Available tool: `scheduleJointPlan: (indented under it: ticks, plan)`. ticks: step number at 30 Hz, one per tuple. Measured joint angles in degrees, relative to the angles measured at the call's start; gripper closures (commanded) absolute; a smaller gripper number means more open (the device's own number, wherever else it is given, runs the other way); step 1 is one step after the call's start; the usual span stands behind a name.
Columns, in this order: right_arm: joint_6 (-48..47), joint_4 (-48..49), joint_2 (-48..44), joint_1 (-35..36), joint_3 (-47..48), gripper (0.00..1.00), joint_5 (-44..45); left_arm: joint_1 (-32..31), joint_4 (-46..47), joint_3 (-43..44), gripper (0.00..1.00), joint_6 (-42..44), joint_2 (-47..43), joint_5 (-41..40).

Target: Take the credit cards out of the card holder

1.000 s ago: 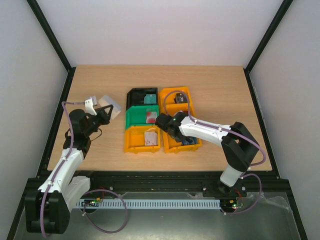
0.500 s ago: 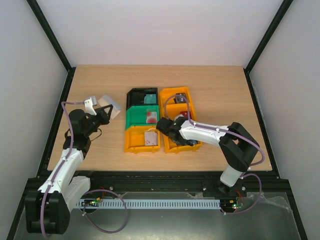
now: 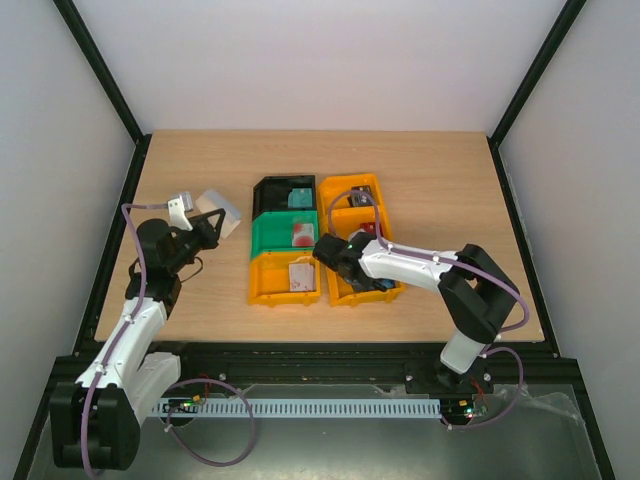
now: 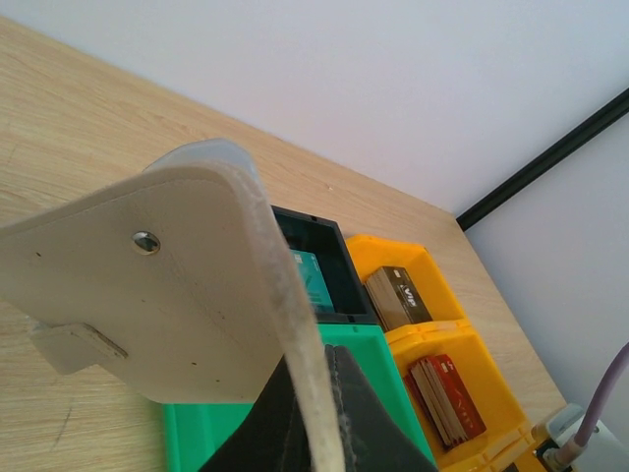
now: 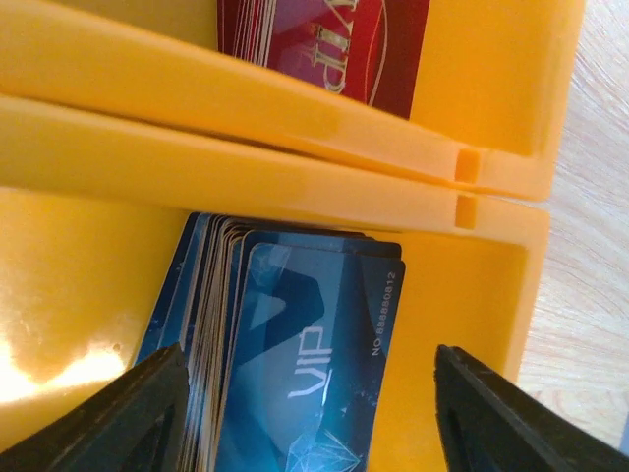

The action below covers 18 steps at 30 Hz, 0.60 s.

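My left gripper hovers over the table's left side, shut on the card holder. In the left wrist view the card holder is a pale flat sleeve with a snap stud, its edge pinched by that gripper. My right gripper sits low in the near right orange bin, open. In the right wrist view it straddles a stack of blue credit cards without touching it. Red cards lie in the neighbouring bin.
Left column: a black bin with a teal card, a green bin with a reddish card, and an orange bin with a white-pink card. The far orange bin holds black cards.
The right gripper has shifted slightly toward the near edge over the orange bin and its jaws have opened. The left arm and card holder have stayed still.
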Motion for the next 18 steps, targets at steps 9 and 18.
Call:
scheduleJointPlan:
  ticks: [9,18]
  plan:
    - [-2.25,-0.46,-0.35,0.02,5.18,0.15,-4.13,0.15,-0.04,0.00,0.98,0.02,0.00,0.04]
    - [-7.13,5.20,-8.83,-0.02,11.17,0.08,-13.25,0.22,-3.69,2.78,0.98,3.39,1.70,0.09]
